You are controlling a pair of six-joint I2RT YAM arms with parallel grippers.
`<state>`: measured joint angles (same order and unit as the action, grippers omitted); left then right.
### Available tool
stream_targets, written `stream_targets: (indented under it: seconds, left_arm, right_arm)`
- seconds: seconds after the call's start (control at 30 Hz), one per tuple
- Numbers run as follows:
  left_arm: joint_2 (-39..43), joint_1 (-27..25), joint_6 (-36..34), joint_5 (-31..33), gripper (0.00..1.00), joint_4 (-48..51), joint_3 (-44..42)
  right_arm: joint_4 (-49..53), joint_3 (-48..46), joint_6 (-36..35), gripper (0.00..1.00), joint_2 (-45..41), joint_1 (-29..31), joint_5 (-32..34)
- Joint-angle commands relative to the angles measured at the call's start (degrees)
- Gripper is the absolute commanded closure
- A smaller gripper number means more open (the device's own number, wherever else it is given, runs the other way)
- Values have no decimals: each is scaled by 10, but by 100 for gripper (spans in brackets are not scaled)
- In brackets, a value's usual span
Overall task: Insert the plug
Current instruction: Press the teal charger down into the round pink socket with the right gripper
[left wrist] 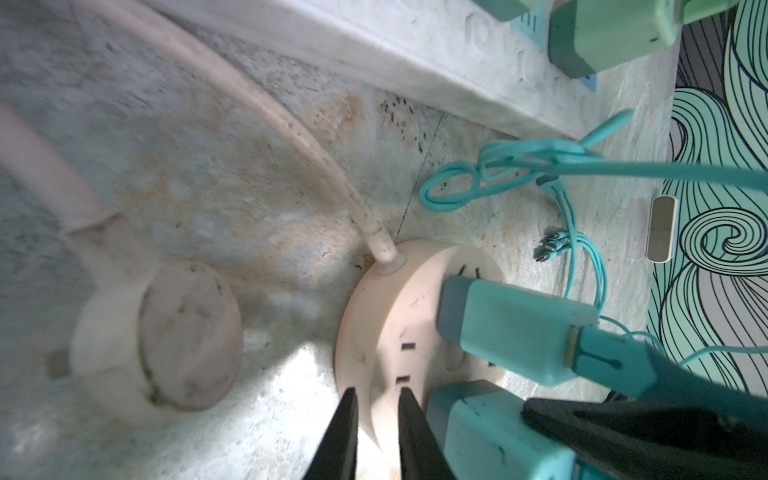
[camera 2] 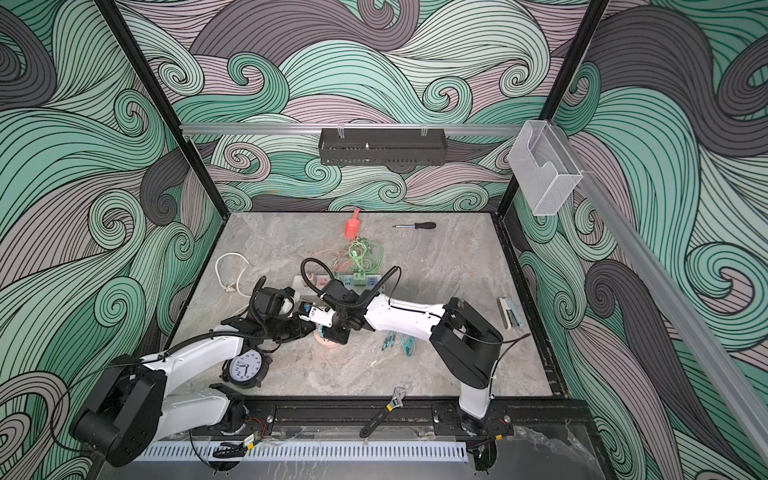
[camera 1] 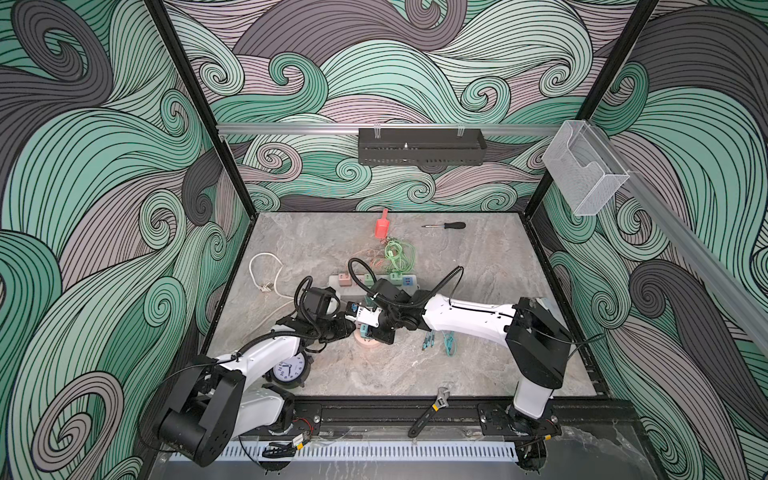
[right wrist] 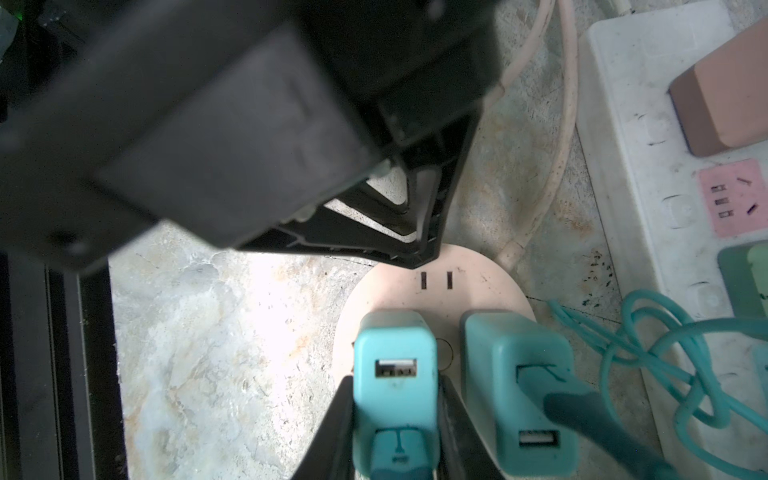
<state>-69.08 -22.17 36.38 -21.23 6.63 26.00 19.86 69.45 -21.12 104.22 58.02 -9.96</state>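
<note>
**Plug gripped at round socket**

Your right gripper (right wrist: 395, 419) clamps the teal plug (right wrist: 395, 365), standing on the round pink socket (right wrist: 469, 266); its prongs are hidden. Your left gripper (left wrist: 376, 419), partly closed, holds the socket rim. A second teal adapter (right wrist: 519, 374) sits beside it.

Two chargers (right wrist: 395, 374) stand side by side on the round socket (right wrist: 469, 270), apparently plugged in; the power strip (right wrist: 648, 166) lies just beside it.

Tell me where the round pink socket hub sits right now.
In both top views the round pink socket hub lies near the table's middle, under the two meeting hands, in front of the white power strip.
</note>
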Motion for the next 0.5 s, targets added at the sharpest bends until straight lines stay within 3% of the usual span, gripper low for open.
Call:
stream_targets:
  seconds: [0.0,0.47]
  left_arm:
    - [21,9,-2,-1,78,18,2]
    - [125,33,8,38,77,107,24]
  right_arm:
    - [37,-43,11,91,60,5,49]
    - [-9,-104,48,91,74,8,49]
